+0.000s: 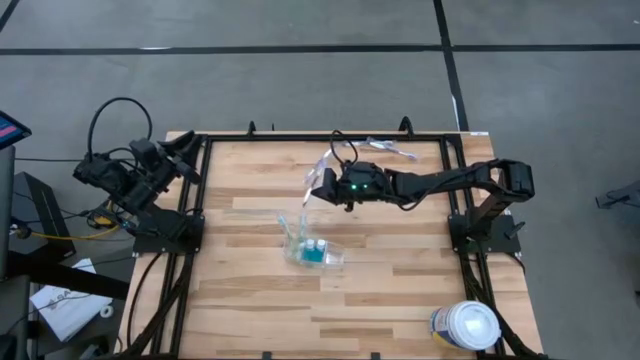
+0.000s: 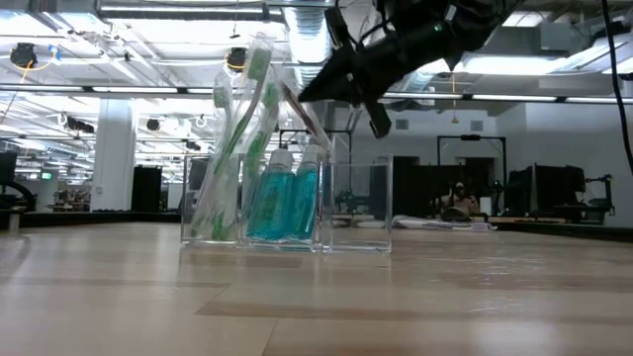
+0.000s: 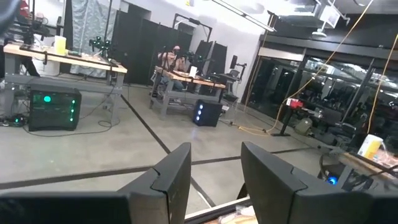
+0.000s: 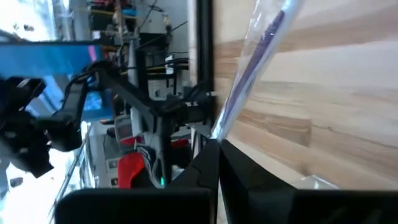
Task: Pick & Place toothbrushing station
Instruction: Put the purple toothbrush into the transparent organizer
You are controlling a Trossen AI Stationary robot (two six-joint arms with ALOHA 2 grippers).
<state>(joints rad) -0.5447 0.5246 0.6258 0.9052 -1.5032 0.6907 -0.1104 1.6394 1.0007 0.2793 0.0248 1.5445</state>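
Right end effector [image 1: 318,186] (fingers together) grips wrapped, seemingly purple toothbrush [image 4: 252,68].

Clear glossy plastic toothbrushing station [image 1: 312,251], pale smooth wooden table [image 1: 400,290], matt black pincer fingers [image 3: 168,180]

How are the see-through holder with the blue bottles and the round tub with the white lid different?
The clear plastic holder is see-through and boxy, while the round tub with the white lid has a solid white top and is round. The holder stands in the middle of the wooden table; the tub sits at a near corner, on the right arm's side. The holder shows toothbrushes and blue bottles inside; the tub's contents are hidden. Both rest on the table.
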